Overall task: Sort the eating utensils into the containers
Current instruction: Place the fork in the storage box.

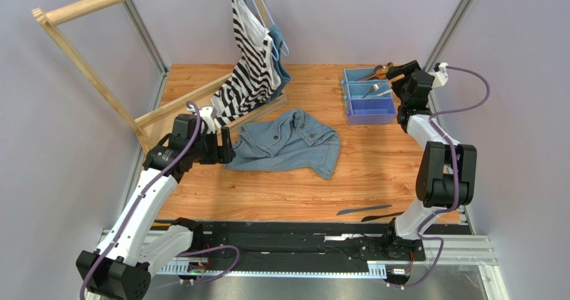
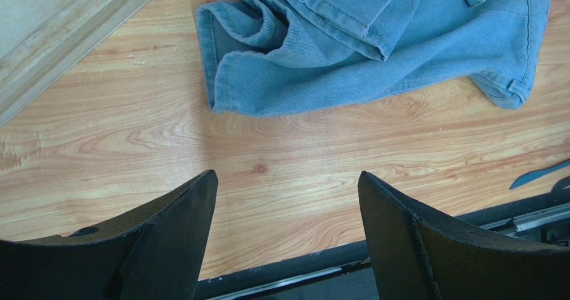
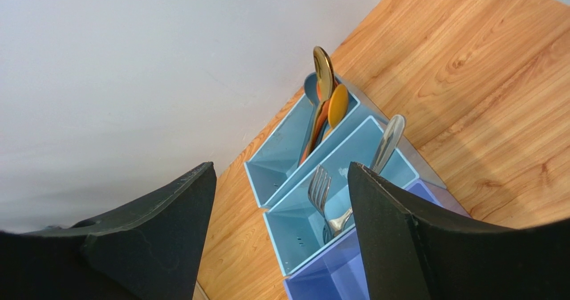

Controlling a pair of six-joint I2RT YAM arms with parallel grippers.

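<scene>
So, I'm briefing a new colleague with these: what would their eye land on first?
Probably the crumpled denim shirt lying mid-table and the striped top hanging at the back. Then the blue tray at the far right, spoons and forks in separate compartments, with the right gripper open close by.

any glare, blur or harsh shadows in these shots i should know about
Top external: soft even light, tray and denim shirt sharp, shadows faint. Left wrist: wood grain crisp, a pale sheen on the table near the shirt, left gripper a dark shape with little detail. Right wrist: gold spoon shows a small glint, right gripper equally dark, tray in focus.
</scene>
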